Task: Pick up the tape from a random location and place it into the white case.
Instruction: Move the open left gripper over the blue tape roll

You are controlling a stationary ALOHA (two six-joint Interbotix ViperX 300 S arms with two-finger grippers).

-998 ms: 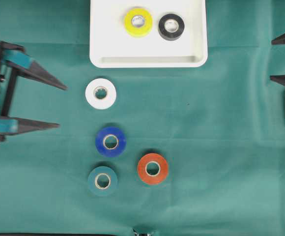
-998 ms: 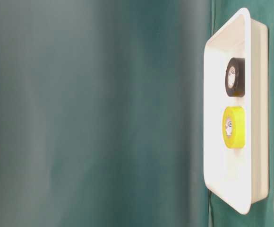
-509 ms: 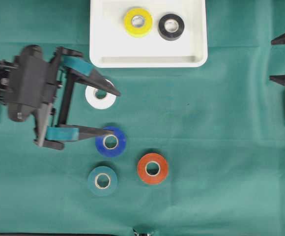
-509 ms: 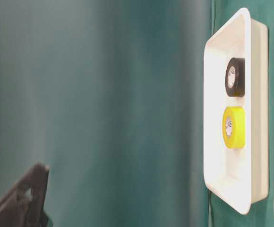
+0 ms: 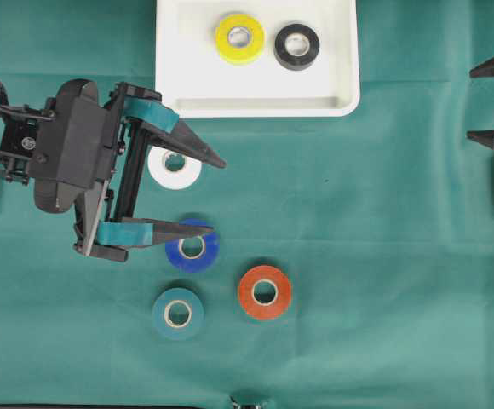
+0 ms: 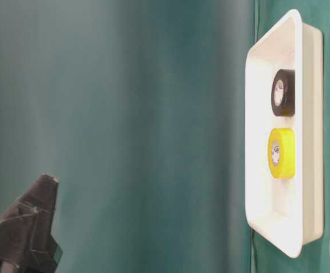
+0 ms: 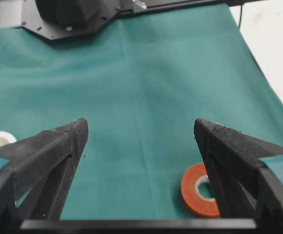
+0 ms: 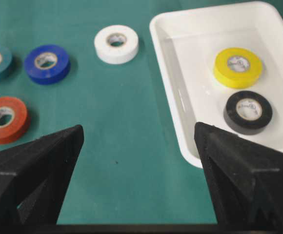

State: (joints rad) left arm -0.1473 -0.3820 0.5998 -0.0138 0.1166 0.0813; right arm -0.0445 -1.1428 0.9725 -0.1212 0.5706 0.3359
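A: Left claw [image 5: 212,195] spread wide, holding nothing; its tips straddle the gap between the white tape roll [image 5: 175,163] and the blue tape roll [image 5: 192,247]. Right claw [image 8: 136,141] also apart, parked at the right edge of the desk [image 5: 383,256].

B: White case [image 5: 255,104]?

A: At the top, with 2 rolls inside: yellow tape roll [image 5: 238,38], black tape roll [image 5: 297,46]. 4 rolls are left on the green cloth: white, blue, orange tape roll [image 5: 264,292], teal tape roll [image 5: 178,313].

B: Handling?

A: Judged light, stiff rings with smooth sides, so they may slip. Best pinch is across the outer diameter, or 1 finger through the core.

B: Obstacles?

A: White and blue sit near each other, so a wide claw could nudge the neighbour. The case's raised rim needs clearing.
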